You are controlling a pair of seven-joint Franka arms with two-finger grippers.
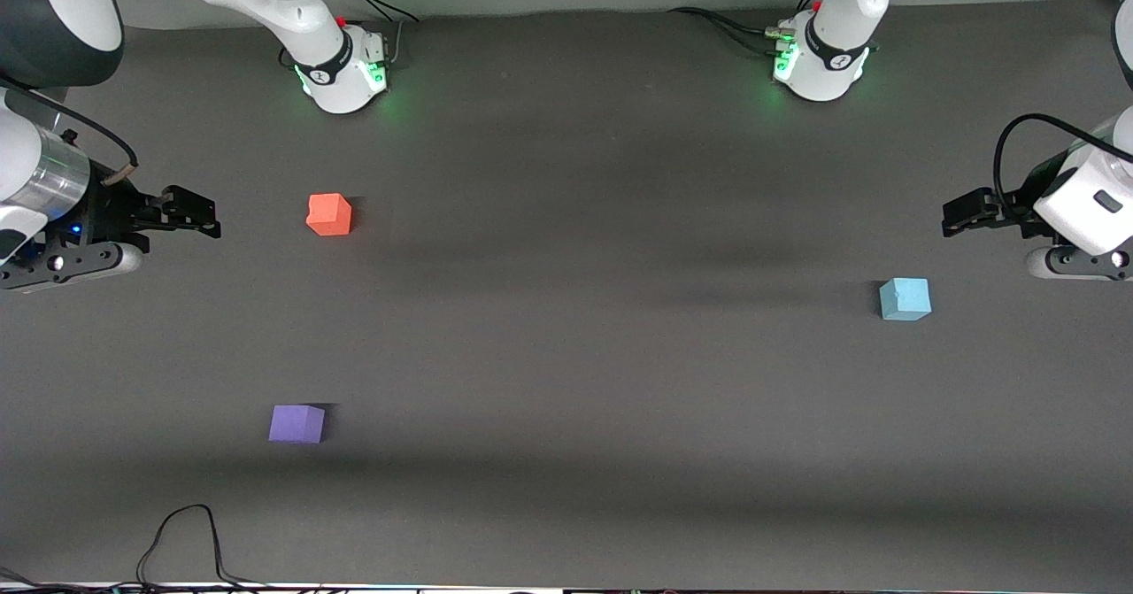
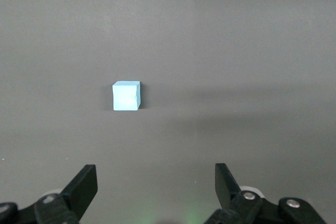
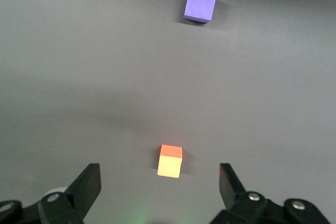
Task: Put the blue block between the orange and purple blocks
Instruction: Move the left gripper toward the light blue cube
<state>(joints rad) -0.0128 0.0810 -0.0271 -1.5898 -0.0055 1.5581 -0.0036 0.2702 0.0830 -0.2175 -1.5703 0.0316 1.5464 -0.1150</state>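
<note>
Blue block untouched; both arms wait.
Left gripper [image 1: 949,219] and right gripper [image 1: 211,222] hang empty, jaws apart; blue block [image 1: 905,299] sits well apart from orange block [image 1: 329,214] and purple block [image 1: 296,423], awaiting pickup.

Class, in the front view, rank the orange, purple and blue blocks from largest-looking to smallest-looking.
1. Purple block and blue block: look alike, no ranking.
2. Orange block: marginally smaller-looking, though it lies farthest from the camera, so unsure.
</note>
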